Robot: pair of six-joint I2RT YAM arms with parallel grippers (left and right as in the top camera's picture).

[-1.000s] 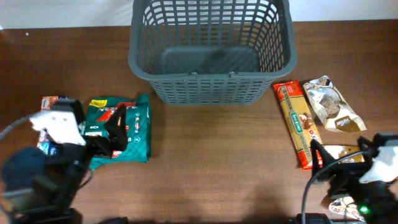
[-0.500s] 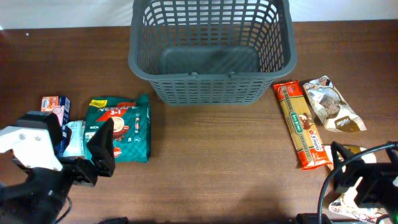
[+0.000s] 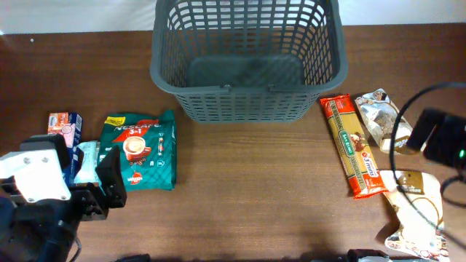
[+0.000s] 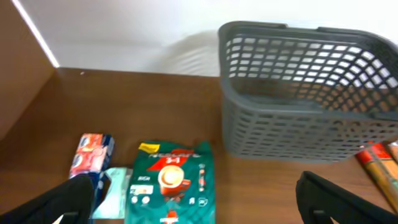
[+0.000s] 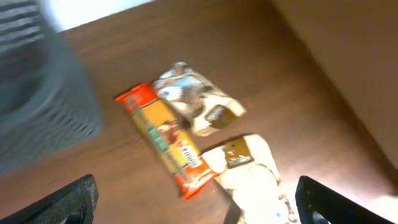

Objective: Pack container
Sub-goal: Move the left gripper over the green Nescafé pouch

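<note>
Both stood open and empty: left pincer (image 4: 199,202), right pincer (image 5: 199,205). The flat Nescafé packet (image 3: 140,151) could slip from a shallow pinch, or catch the basket (image 3: 247,109) rim.

Left gripper (image 4: 194,200) — jaws spread wide, nothing held, high at near left. Right gripper (image 5: 198,199) — jaws wide, nothing held, at right edge.

Overhead: basket (image 3: 247,91) far rim cut by the top edge; left arm (image 3: 36,182) covers part of the pale blue packet (image 3: 87,156) and a corner of the green Nescafé pouch (image 3: 142,149); right arm (image 3: 440,138) hides one side of the silver snack pouch (image 3: 380,115). Left wrist: pouch cut by the bottom edge, only the tips of the left gripper (image 4: 194,179) in frame. Right wrist: motion-blurred throughout, packet print unreadable, basket a grey smear.
</note>
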